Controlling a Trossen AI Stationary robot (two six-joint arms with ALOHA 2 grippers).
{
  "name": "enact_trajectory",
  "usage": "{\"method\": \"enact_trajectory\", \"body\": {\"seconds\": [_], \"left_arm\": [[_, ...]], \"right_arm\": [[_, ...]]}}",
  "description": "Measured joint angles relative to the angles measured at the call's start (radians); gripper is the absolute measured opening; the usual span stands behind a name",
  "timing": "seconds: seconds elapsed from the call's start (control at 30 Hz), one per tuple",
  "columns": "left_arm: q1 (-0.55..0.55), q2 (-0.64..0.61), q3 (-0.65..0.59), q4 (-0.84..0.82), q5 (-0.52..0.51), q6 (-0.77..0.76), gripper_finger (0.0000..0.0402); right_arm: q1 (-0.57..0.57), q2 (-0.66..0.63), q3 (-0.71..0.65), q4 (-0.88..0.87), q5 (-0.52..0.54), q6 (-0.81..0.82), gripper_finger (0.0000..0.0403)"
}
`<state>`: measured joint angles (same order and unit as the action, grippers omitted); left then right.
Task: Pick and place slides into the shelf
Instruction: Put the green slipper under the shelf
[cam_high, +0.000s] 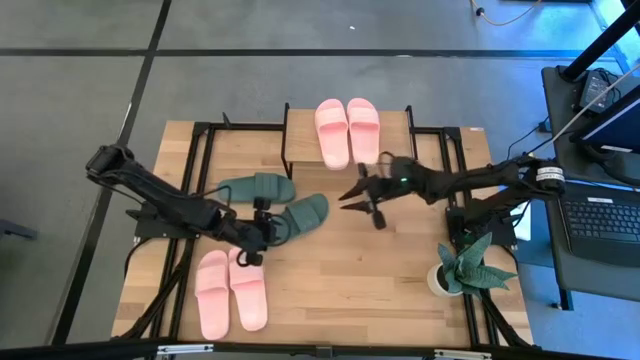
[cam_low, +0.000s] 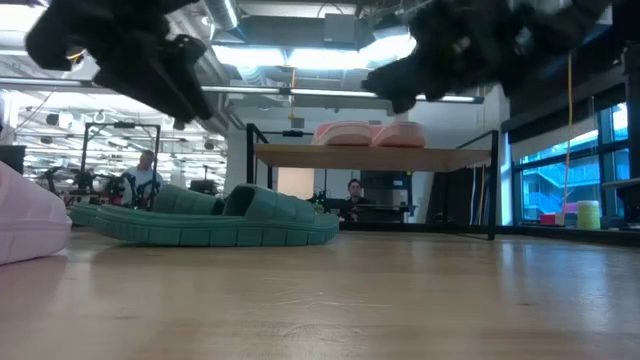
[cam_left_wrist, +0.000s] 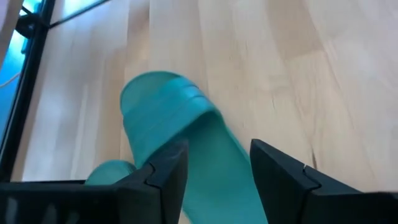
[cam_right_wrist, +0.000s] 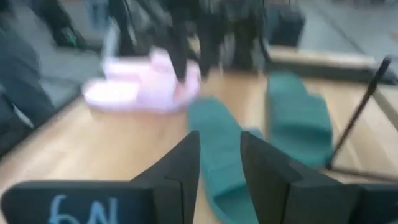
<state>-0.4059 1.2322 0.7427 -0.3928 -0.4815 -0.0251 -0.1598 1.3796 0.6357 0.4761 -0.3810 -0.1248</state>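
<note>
Hovering over the table with the left gripper (cam_left_wrist: 214, 171), fingers parted and holding nothing, just above the nearer green slide (cam_high: 303, 213). Lying right under and ahead of those fingers, long axis running diagonally toward the shelf (cam_high: 300, 130). Waiting farther off with the right gripper (cam_high: 362, 196), mostly closed. Sitting already on the shelf: one pink pair (cam_high: 346, 130).

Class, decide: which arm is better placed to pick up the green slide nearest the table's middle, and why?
Probably the left. Its end effector hangs open right by that green slide, which fills its wrist view. The right end effector is mostly closed and farther off, nearer the shelf.
</note>
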Motion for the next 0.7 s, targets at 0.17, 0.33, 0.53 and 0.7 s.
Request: {"method": "enact_trajectory", "body": {"seconds": [0.17,0.33,0.53,0.7], "left_arm": [[-0.025,-0.046,-0.060,0.000,-0.007,-0.027,0.0164],[-0.046,-0.064,-0.104,0.000,-0.008,-0.044,0.0164],[-0.074,-0.120,-0.141,-0.006,-0.005,-0.044,0.0164],[-0.098,-0.204,-0.147,-0.011,0.001,-0.044,0.0164]], "right_arm": [[0.126,0.000,0.167,-0.266,0.288,-0.020,0.0116],[0.245,0.016,0.246,-0.267,0.474,0.032,0.0116],[0.341,0.177,0.380,-0.292,0.611,0.041,0.0116],[0.352,0.384,0.585,-0.420,0.655,0.065,0.0116]]}}
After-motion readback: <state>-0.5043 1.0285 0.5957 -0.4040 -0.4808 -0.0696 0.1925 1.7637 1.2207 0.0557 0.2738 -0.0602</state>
